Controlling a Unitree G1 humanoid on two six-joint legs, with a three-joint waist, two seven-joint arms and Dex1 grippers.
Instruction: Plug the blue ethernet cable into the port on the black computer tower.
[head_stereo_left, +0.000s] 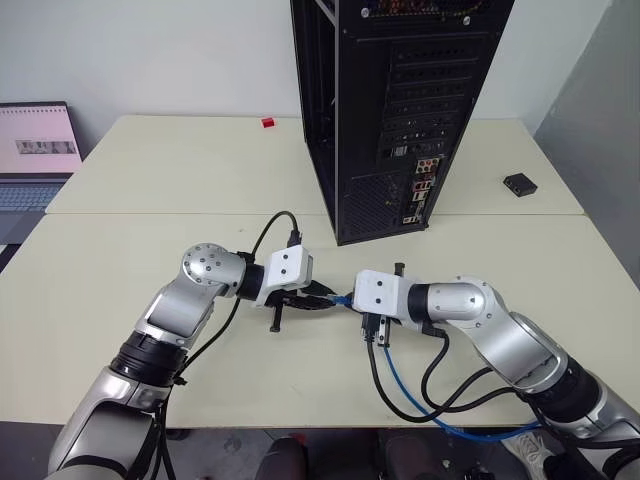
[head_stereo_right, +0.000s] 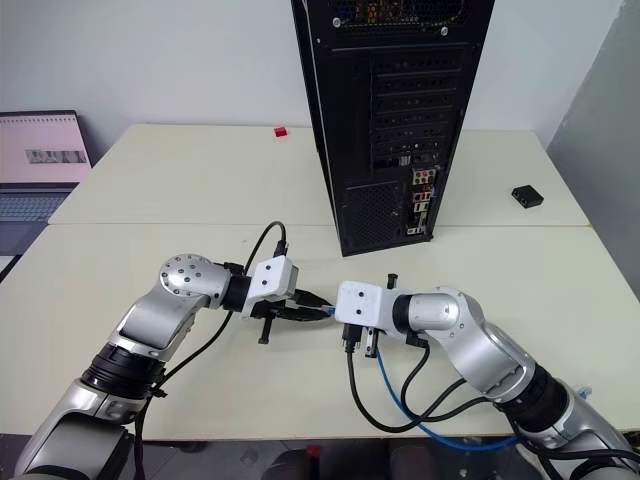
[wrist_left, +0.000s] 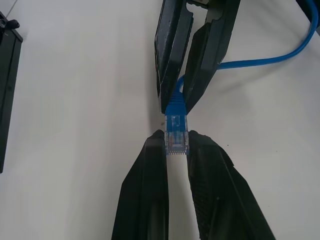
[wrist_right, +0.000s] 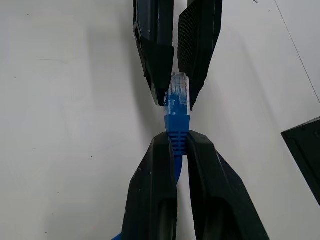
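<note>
Your two grippers meet tip to tip above the near table (head_stereo_left: 120, 300), in front of the black computer tower (head_stereo_left: 400, 110). Your right gripper (wrist_right: 181, 142) is clenched on the blue boot of the blue ethernet cable (wrist_right: 176, 125), just behind the plug. Your left gripper (wrist_left: 176, 142) is clamped on the clear plug (wrist_left: 175, 134) itself, one finger on each side. The plug thus sits between both grippers, held off the table surface and well apart from the tower. The cord (head_stereo_left: 420, 405) trails from your right gripper back under that arm. The port lies within the cluster of coloured connectors (head_stereo_left: 424, 172) on the tower's rear panel; you cannot single it out. A small black box (head_stereo_left: 519, 184) lies on the far table.
</note>
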